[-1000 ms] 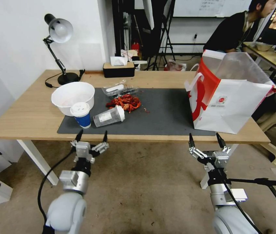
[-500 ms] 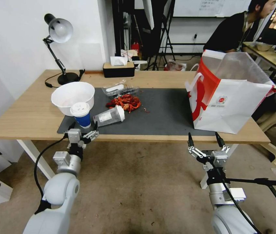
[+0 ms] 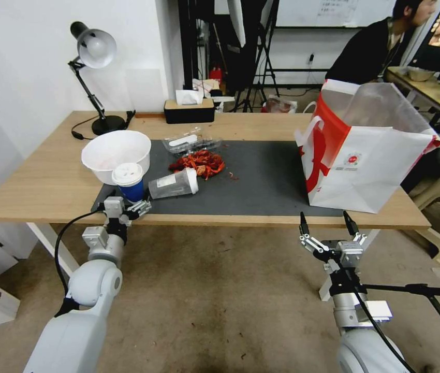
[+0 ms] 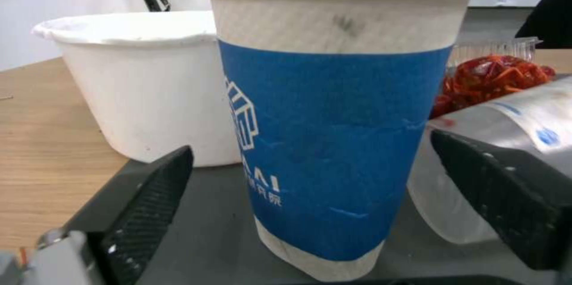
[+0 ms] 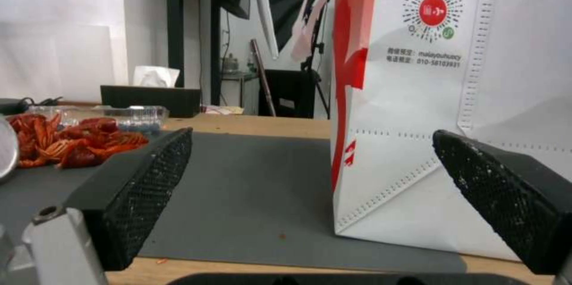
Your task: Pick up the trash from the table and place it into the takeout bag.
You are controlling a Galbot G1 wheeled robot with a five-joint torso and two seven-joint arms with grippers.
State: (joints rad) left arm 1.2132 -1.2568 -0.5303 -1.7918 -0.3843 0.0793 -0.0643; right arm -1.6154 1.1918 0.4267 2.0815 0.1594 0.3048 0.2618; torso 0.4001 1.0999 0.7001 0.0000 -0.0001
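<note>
"010-56103931" — under red logo — takeout bag (image 5: pixel 417 111)

A robotics lab or studio workspace. A light-wood desk (image 3: pixel 33 186) stands on bare concrete floor (image 3: pixel 220 300). Tripod stands (image 3: pixel 261 62) and a whiteboard (image 3: pixel 328 13) line the far wall.

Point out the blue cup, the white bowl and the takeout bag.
blue cup (image 4: pixel 334 151), left wrist view, on its blue sleeve.
white bowl (image 3: pixel 107 146), head view, on its inner wall.
takeout bag (image 3: pixel 372 166), head view, on its white front panel.
</note>
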